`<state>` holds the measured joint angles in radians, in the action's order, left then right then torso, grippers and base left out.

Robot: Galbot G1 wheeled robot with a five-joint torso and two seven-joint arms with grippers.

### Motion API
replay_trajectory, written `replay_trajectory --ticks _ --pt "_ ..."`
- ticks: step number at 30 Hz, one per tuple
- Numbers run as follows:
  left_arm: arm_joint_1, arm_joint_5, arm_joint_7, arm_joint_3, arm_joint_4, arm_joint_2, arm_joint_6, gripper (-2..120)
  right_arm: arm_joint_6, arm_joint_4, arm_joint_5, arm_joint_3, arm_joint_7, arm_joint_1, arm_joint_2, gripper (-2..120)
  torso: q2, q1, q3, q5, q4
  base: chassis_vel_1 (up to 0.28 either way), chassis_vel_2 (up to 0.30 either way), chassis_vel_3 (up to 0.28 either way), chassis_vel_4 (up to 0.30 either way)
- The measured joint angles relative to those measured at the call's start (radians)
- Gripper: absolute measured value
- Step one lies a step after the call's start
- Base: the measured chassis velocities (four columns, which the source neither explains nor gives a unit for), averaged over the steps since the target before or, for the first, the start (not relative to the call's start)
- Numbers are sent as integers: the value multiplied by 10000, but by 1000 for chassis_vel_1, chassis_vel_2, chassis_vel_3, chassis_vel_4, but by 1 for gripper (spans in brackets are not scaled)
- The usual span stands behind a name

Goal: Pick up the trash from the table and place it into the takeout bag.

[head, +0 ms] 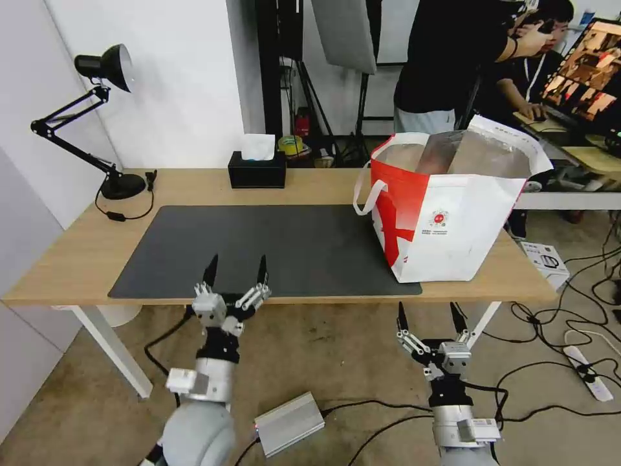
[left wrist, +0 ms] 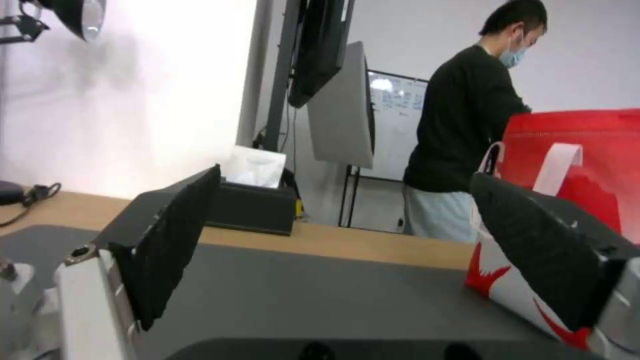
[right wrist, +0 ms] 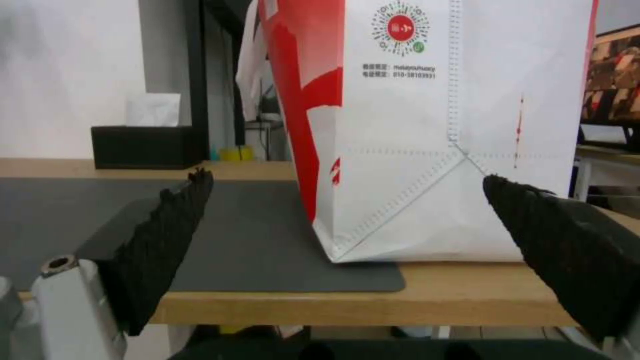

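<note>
Nearest the head camera, the left gripper (head: 236, 270) is raised at the near edge of the long light-wood table (head: 77, 259), its two black fingers spread apart with nothing between them, the tips over the front margin of the large dark grey mat (head: 259, 246). The right gripper (head: 431, 317) sits lower, in front of the table's near edge and a little above the tabletop's height, fingers likewise apart and empty.

The large boxy white-and-red takeout bag (head: 453, 220) with silver foil lining stands upright on the right part of the table, its near corner resting on the mat's right end and the rest on bare wood. Its mouth is open, and a white loop handle (head: 367, 194) hangs down its left side. A small round red logo (head: 439, 219) faces the robot. What lies inside the bag cannot be told from these views.

In the right wrist view, the bag (right wrist: 433, 125) stands directly ahead between the spread fingers (right wrist: 160, 240), with the mat's corner under it.

In the left wrist view, the open fingers (left wrist: 167, 245) frame the mat (left wrist: 320, 295), with the bag's red side (left wrist: 580, 160) off to one side.

A black tissue box (head: 257, 169) with a white tissue sits at the table's far edge, behind the mat. A black articulated desk lamp (head: 97, 123) stands at the far left corner, its cord (head: 126, 210) trailing on the wood.
</note>
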<state>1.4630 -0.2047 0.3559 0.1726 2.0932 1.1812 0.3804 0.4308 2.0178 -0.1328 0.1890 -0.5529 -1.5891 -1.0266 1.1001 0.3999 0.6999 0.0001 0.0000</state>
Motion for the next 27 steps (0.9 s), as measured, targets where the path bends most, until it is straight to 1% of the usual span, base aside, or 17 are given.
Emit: replay_trajectory --ticks 1,3,5,6,10,11,15,17,19,27 --pt "0 0 0 0 0 0 0 100 0 0 0 0 0 0 0 100 0 0 0 0 0 0 0 0 0" --pt "200 291 2 26 -29 186 113 100 0 0 0 0 0 1 0 100 0 1 0 0 0 0 0 0 0" --pt "463 802 80 36 -101 456 278 100 0 0 0 0 0 0 1 100 0 1 0 -1 0 0 0 0 0" --pt "463 802 80 36 -101 456 278 100 0 0 0 0 0 0 1 100 0 1 0 -1 0 0 0 0 0" --pt "901 1696 444 39 -252 1001 506 100 0 0 0 0 0 0 0 100 0 1 0 0 0 0 0 0 0" --pt "901 1696 444 39 -252 1001 506 100 0 0 0 0 0 0 0 100 0 1 0 0 0 0 0 0 0" --pt "1270 2423 830 103 -453 1484 769 100 0 0 0 0 0 0 0 100 0 1 0 0 0 0 0 0 0" --pt "1276 2434 839 103 -456 1492 773 100 0 0 0 0 0 0 0 100 0 1 0 0 0 0 0 0 0" --pt "1462 2536 1024 159 -529 1683 842 100 0 0 0 1 0 0 0 100 0 1 0 0 0 0 0 0 0" --pt "1597 2701 1155 305 -800 1817 989 100 0 0 0 1 0 0 0 100 -2 1 1 -1 0 0 0 0 0"
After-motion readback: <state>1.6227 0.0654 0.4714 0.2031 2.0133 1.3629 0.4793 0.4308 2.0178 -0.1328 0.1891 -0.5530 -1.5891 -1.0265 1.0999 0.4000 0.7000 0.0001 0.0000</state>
